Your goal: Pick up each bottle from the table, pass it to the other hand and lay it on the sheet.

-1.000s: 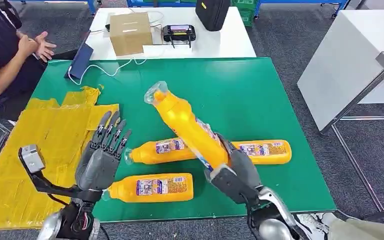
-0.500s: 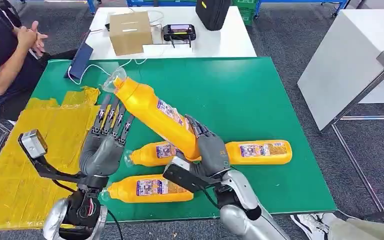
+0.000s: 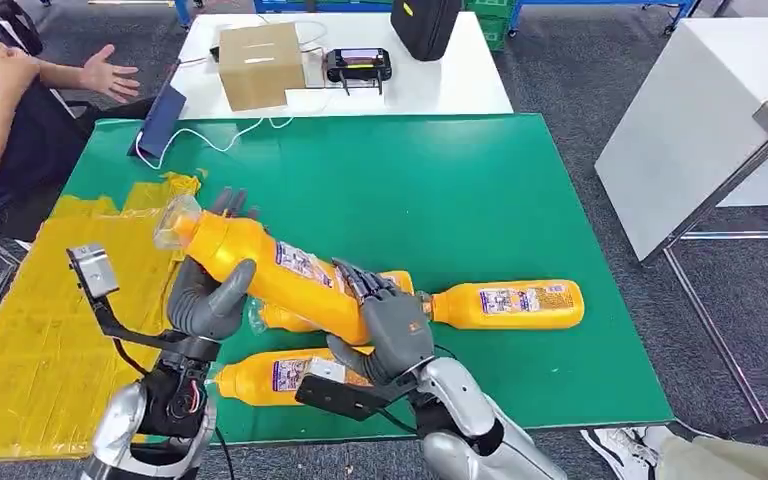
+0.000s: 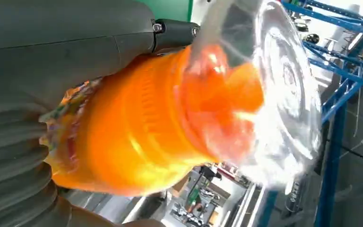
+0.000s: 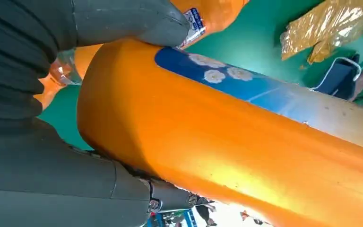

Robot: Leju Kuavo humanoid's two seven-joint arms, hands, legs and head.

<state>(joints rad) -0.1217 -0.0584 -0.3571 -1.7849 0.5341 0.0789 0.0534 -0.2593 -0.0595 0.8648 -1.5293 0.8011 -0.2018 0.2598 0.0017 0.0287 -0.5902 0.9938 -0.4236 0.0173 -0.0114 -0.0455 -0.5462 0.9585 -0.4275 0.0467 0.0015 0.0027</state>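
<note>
Orange bottle (image 3: 280, 275) held above the green table (image 3: 480, 180) — glossy plastic, printed label, clear cap pointing to ten o'clock, base toward four. Left hand (image 3: 210, 295) open at the neck end; right hand (image 3: 385, 320) clasped on the base end. Three more orange bottles lying on the table beneath: at three o'clock (image 3: 505, 303), underneath (image 3: 275, 318), at six (image 3: 280, 377). Yellow sheet (image 3: 50, 310) at nine o'clock.

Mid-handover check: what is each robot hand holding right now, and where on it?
Only the right hand holds an orange bottle: the left robot hand is open near its capped neck end, the right robot hand closed around its base end.
</note>
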